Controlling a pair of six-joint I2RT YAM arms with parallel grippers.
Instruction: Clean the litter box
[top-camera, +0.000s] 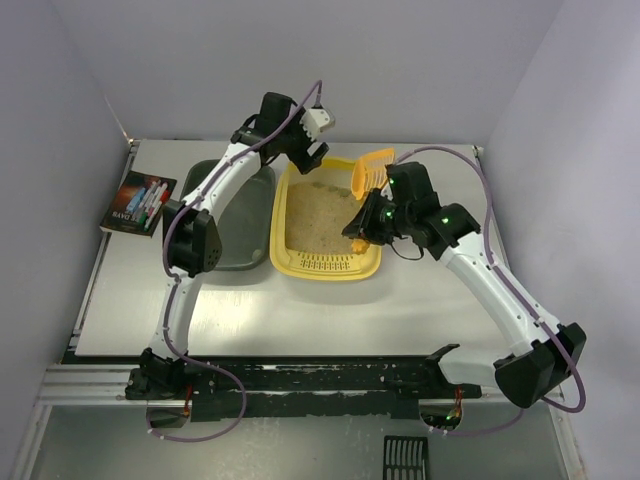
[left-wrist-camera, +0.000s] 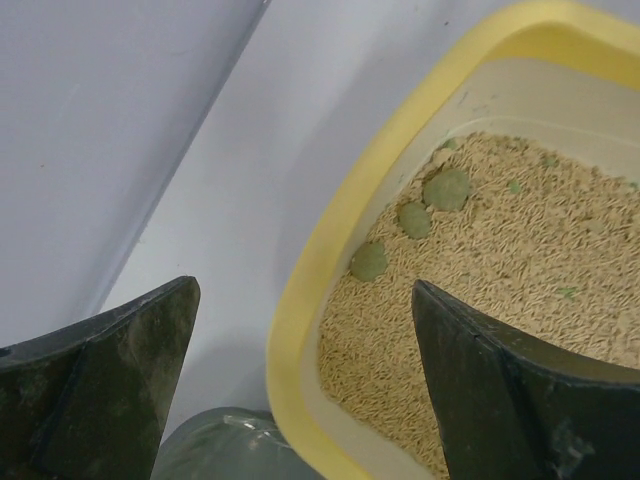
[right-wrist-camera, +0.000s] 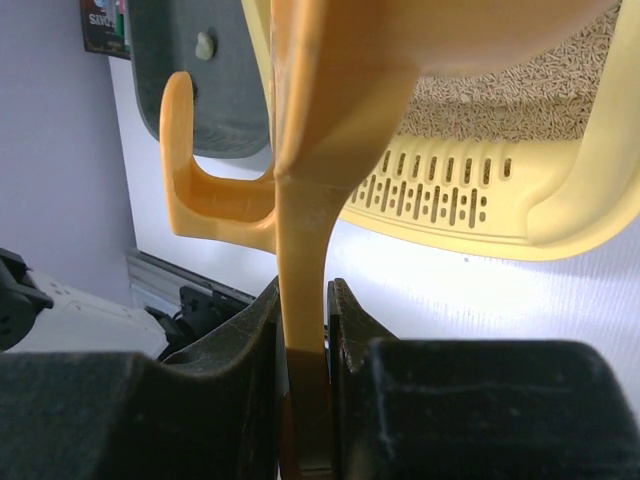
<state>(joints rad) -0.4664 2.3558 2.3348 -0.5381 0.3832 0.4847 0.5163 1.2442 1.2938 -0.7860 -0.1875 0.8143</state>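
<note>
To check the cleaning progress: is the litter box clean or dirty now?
Dirty: three greenish clumps lie on the litter near the litter box wall.

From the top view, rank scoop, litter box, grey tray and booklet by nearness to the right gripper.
1. Scoop, held in the right gripper.
2. Litter box, right beside it.
3. Grey tray, farther left.
4. Booklet, at the table's far left.

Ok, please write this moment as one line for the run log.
left end effector: open, over litter box corner | right end effector: shut on scoop handle | green clumps: in litter near corner
</note>
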